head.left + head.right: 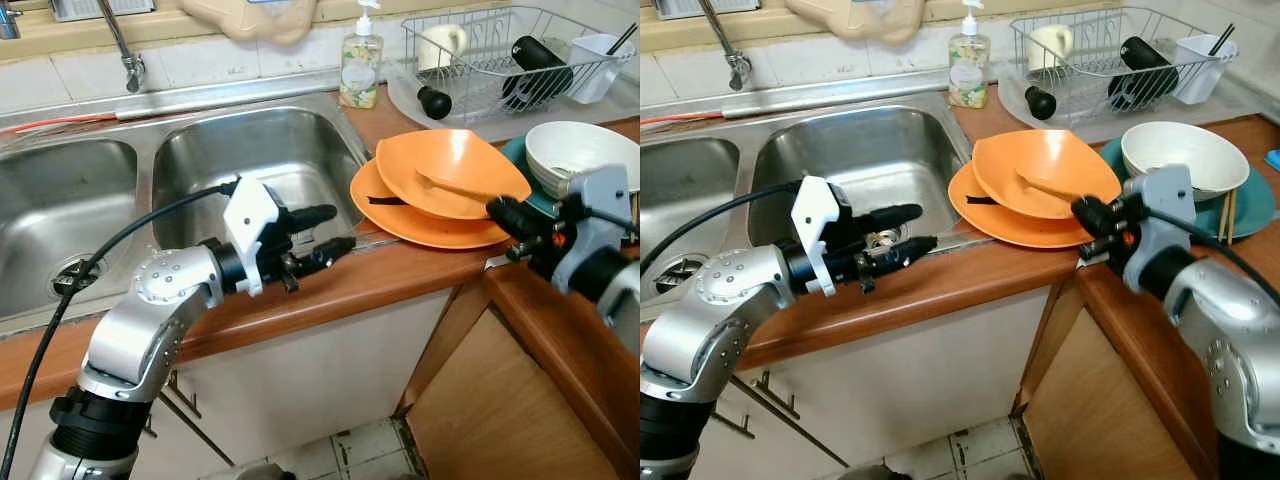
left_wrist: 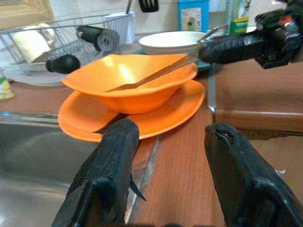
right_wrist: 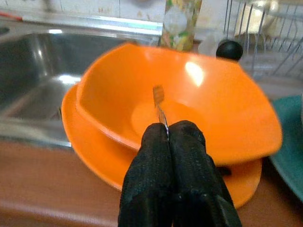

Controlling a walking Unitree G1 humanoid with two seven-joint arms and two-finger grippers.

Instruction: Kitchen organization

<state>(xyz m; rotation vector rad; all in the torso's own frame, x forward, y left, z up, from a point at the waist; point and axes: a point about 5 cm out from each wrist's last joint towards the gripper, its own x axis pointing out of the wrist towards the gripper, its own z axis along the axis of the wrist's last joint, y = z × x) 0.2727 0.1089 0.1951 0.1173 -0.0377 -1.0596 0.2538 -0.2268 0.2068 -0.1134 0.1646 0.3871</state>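
We saw the right gripper [image 3: 168, 142] with its fingers pressed together on the handle of a fork [image 3: 158, 101], whose tines lay inside the orange bowl [image 1: 450, 170]. That bowl sat on an orange plate [image 1: 420, 225] on the wooden counter [image 1: 330, 290], just right of the steel sink [image 1: 260, 160]. The left gripper [image 1: 325, 235] hovered over the counter's near edge beside the sink, fingers spread and holding nothing, pointing toward the orange dishes. To the right of the orange bowl stood a white bowl [image 1: 1185, 160] on a teal plate [image 1: 1255, 205]. At the far side we noted a soap bottle [image 1: 360, 65] and a wire dish rack [image 1: 510, 60] holding a mug and dark items. A faucet [image 1: 125, 50] rose behind the sink.
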